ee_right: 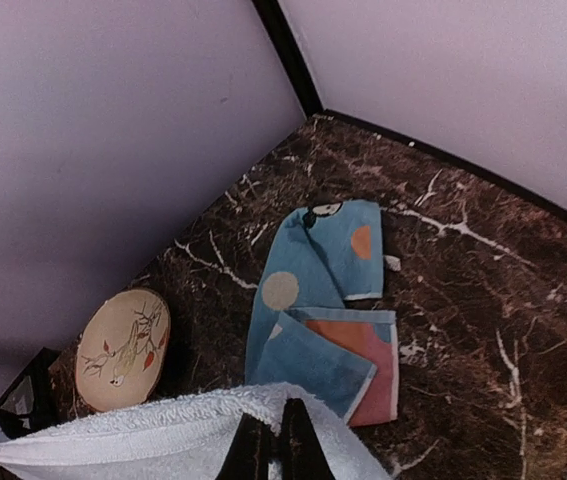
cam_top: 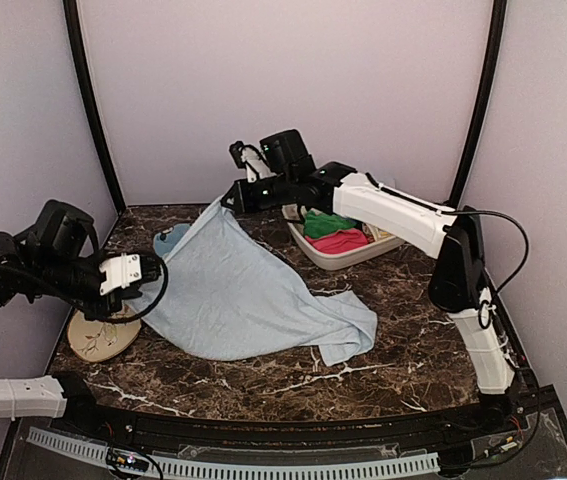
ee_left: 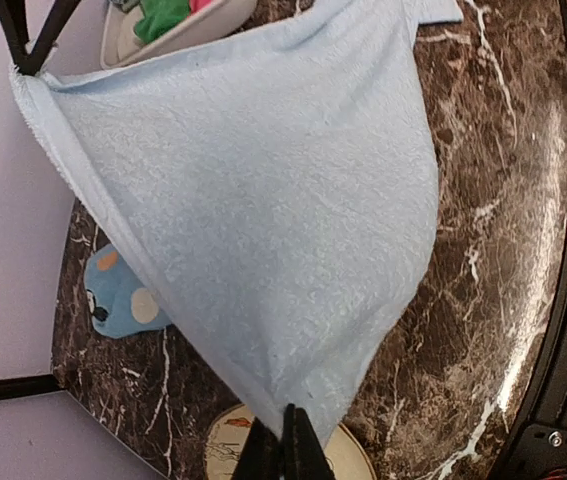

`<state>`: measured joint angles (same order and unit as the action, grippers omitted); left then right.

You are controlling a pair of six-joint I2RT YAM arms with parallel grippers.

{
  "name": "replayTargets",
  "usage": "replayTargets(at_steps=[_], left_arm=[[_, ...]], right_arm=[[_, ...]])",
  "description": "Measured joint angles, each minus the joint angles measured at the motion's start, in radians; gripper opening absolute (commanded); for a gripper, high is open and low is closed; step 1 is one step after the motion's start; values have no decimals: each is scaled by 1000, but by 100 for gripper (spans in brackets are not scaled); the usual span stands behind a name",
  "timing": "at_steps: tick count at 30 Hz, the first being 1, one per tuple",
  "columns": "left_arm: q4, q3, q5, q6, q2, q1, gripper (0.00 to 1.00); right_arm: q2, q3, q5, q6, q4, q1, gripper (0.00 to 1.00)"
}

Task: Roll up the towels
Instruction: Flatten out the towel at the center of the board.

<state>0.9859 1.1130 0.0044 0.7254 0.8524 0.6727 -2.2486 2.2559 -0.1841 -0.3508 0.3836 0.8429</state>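
Note:
A plain pale blue towel [cam_top: 253, 290] hangs stretched between both grippers above the dark marble table [cam_top: 403, 370], its lower right part trailing on the tabletop. My left gripper [cam_top: 148, 268] is shut on one corner of this towel [ee_left: 263, 220] at the left, above the plate. My right gripper [cam_top: 231, 197] is shut on another corner at the back, lifted high; its wrist view shows the towel's edge [ee_right: 163, 425] pinched between the jaws. Under the raised cloth, at the back left, lies the medium blue spotted towel [ee_right: 328, 300], crumpled and partly folded; a bit of it [ee_left: 118, 300] shows beside the pale one.
A round beige plate [cam_top: 101, 335] with a drawing sits near the table's left edge, below my left gripper. A white bin [cam_top: 348, 255] holding green and pink rolled towels stands at the back right. Walls close in the table on three sides.

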Motion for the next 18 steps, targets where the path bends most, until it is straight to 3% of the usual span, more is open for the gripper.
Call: replayTargets(at_steps=[2,5,6,11,18], left_arm=[[23,-121,-20,21,-62,-3,1],[43,-224,-31,32,-134,-10,59],[85,-237,-21,35,-143,-13,67],[107,-248,-7,18,-137,-24,89],[-208,-187,-29,-89,-43,-88,90]], right_arm=[[-85,70,-35,-18,15,21,0],[-152,103,-72,-48,3,47,0],[-166,105,-61,-58,-13,50,0],[-184,93,-43,-90,-87,13,0],[-132,-32,-27,-105,-153,10,0]])
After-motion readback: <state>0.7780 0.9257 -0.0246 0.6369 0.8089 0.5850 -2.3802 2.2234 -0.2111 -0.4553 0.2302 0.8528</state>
